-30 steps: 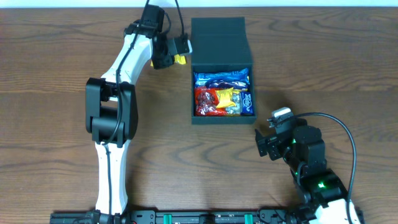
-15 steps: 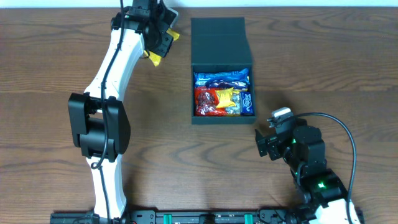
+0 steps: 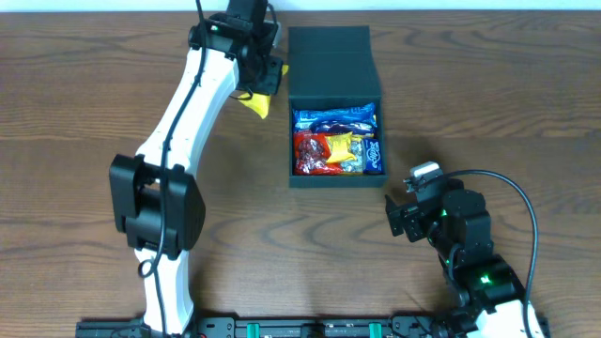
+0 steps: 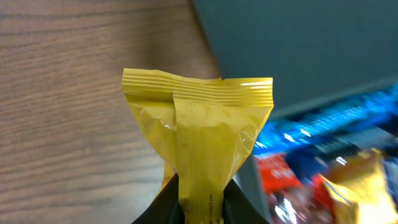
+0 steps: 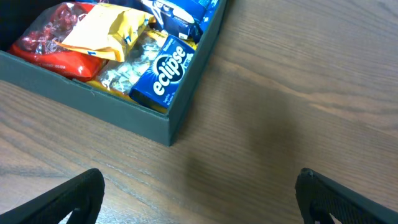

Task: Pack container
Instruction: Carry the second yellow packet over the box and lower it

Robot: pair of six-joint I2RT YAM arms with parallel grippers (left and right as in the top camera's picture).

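Note:
The container (image 3: 334,178) is a dark square box, open, with its flap lid (image 3: 331,58) folded back at the far side. It holds red, blue, yellow and silver snack packets (image 3: 338,141). My left gripper (image 3: 261,86) is shut on a yellow snack packet (image 3: 257,101) and holds it above the table just left of the box's far left corner. In the left wrist view the packet (image 4: 198,137) hangs between the fingers (image 4: 200,202), with the box lid (image 4: 298,50) to the right. My right gripper (image 3: 406,214) is open and empty, near the box's front right corner (image 5: 165,127).
The brown wooden table (image 3: 75,113) surrounds the box. The right wrist view shows a blue Eclipse pack (image 5: 168,71) in the box's near corner. The table's far edge runs along the top of the overhead view.
My left arm swung the yellow packet first left and back, then right and toward the box's left wall. The right arm has not moved.

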